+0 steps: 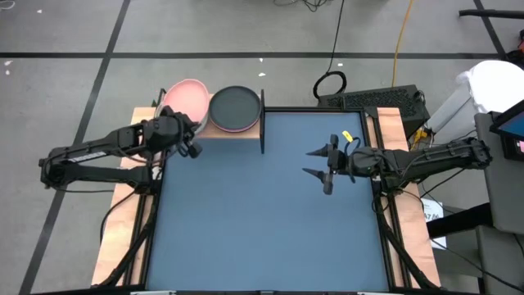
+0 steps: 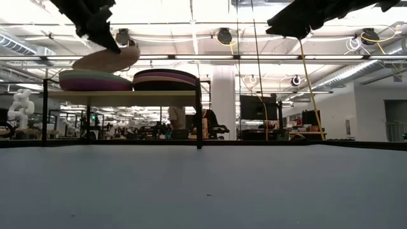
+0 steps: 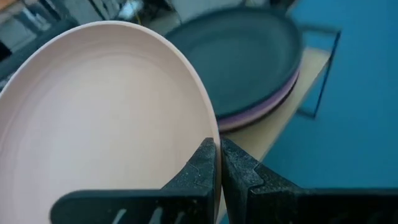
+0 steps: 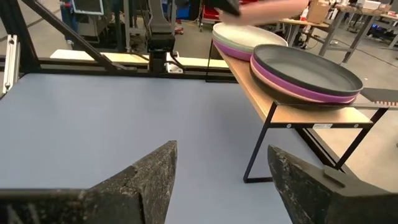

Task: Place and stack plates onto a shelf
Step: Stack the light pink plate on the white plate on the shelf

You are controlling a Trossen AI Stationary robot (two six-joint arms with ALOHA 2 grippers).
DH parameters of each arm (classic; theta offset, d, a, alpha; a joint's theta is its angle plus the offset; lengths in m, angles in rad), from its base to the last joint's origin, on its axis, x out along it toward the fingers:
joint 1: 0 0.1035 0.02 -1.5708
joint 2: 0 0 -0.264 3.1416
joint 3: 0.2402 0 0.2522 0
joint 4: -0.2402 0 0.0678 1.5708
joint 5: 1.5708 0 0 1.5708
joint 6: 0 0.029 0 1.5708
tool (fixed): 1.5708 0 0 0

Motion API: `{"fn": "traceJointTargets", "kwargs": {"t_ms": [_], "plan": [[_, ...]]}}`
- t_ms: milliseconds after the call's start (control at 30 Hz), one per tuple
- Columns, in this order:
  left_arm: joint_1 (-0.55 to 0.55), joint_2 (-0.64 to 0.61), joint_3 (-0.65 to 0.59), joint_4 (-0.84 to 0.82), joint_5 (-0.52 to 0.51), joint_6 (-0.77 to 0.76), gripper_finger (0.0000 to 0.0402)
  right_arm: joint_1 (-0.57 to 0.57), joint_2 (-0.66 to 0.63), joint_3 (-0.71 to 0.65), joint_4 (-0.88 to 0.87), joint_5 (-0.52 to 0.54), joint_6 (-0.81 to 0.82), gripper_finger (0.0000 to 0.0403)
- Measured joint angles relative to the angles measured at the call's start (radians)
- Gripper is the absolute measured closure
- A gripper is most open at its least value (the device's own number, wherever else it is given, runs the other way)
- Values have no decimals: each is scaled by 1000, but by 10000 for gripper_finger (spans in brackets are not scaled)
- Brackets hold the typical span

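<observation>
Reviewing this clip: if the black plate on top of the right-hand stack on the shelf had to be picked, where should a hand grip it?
By its rim. The black plate lies flat and shallow on its stack, so only the raised edge offers a pinch. Come from the table side, where its rim stops short of the shelf edge; the left hand and its pink plate crowd the other stack.

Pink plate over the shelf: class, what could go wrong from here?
1. The left gripper pinches only the pink plate's rim; the plate hangs tilted over the left stack, so it may slip or land askew.
2. Lowering it off-centre could nudge that stack toward the shelf edge.
3. The right gripper waits open over the table, no hazard.
</observation>
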Motion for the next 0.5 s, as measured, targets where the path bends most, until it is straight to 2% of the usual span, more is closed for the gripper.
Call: {"fn": "traceJointTargets", "kwargs": {"t_ms": [300, 500], "plan": [[42, 91, 0, -67, 1, 6, 392, 0, 0, 0, 8, 0, -3, 172], [43, 108, 0, -118, 0, 5, 387, 0, 0, 0, 7, 0, -4, 172]]}}
